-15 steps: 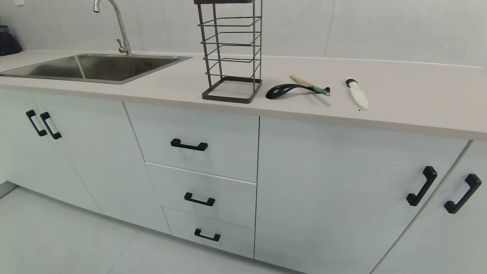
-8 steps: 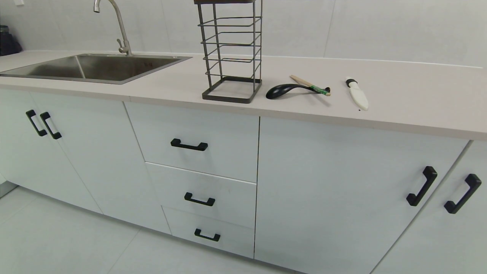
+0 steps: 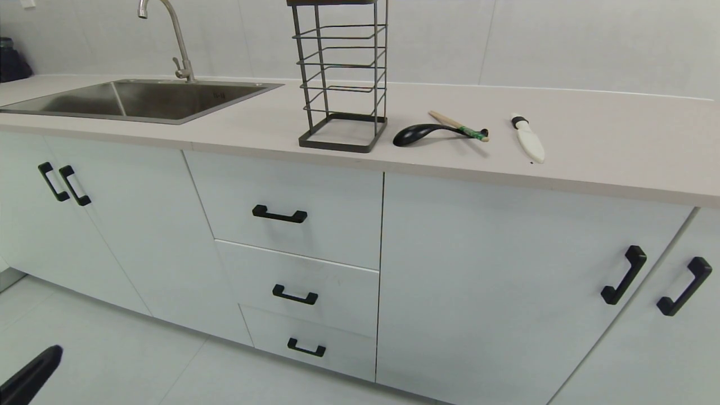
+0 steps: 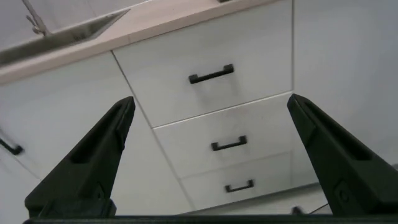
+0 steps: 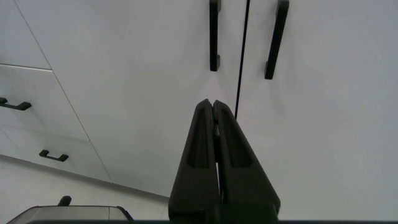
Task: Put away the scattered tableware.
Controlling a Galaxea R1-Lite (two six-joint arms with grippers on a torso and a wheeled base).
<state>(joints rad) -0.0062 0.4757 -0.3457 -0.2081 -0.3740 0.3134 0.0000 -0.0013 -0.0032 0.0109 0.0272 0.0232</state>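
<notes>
On the pale countertop (image 3: pixel 590 146) lie a black spoon (image 3: pixel 413 134), a pair of wooden chopsticks (image 3: pixel 450 121) crossed under its handle, and a white knife with a black collar (image 3: pixel 530 140). A tall dark wire rack (image 3: pixel 342 73) stands just left of the spoon. My left gripper (image 4: pixel 211 102) is open, out in front of the drawer stack, above the counter's height; one of its fingers (image 3: pixel 31 374) shows at the bottom left of the head view. My right gripper (image 5: pixel 213 107) is shut on nothing, facing the white cabinet doors.
A steel sink (image 3: pixel 140 98) with a tap (image 3: pixel 174 34) sits at the counter's left end. Under the counter are three drawers with black handles (image 3: pixel 279 214) and cabinet doors with black pulls (image 3: pixel 623 275). Tiled floor (image 3: pixel 112 360) lies open below.
A black finger of my left gripper has come up into the bottom left corner of the head view. The tableware and rack have not moved.
</notes>
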